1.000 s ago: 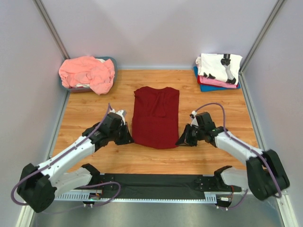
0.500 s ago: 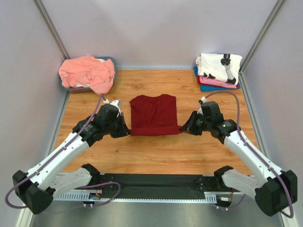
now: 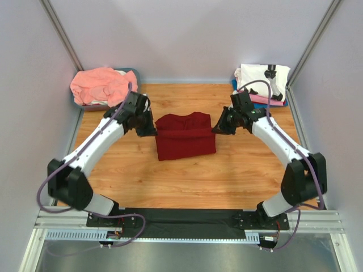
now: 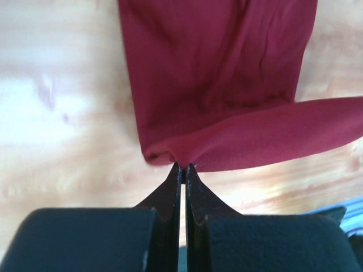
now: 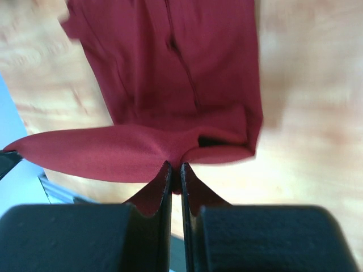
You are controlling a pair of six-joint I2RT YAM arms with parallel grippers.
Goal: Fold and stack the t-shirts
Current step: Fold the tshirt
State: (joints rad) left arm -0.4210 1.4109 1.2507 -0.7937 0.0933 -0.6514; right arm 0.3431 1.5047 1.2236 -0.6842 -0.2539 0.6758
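Note:
The dark red t-shirt [image 3: 185, 136] lies at the middle of the wooden table, its near half doubled over toward the far end. My left gripper [image 3: 152, 131] is shut on the folded layer's left corner [image 4: 170, 153]. My right gripper [image 3: 215, 129] is shut on its right corner [image 5: 187, 148]. In the left wrist view the gripper [image 4: 183, 166] pinches the red cloth [image 4: 215, 73] at its tips. The right wrist view shows the same for the gripper [image 5: 175, 166] on the cloth [image 5: 170, 73]. A salmon-pink t-shirt [image 3: 105, 85] lies crumpled at the back left.
The salmon-pink cloth fills a grey-blue bin [image 3: 135, 72] in the back left corner. At the back right is a stack: a white t-shirt with black print [image 3: 261, 78] on a pink one [image 3: 262, 100] and a blue one [image 3: 248, 105]. Walls close the table's sides.
Both grippers have carried the dark red t-shirt's near hem away from the arm bases toward the collar, doubling the shirt over. The arms have stretched out farther.

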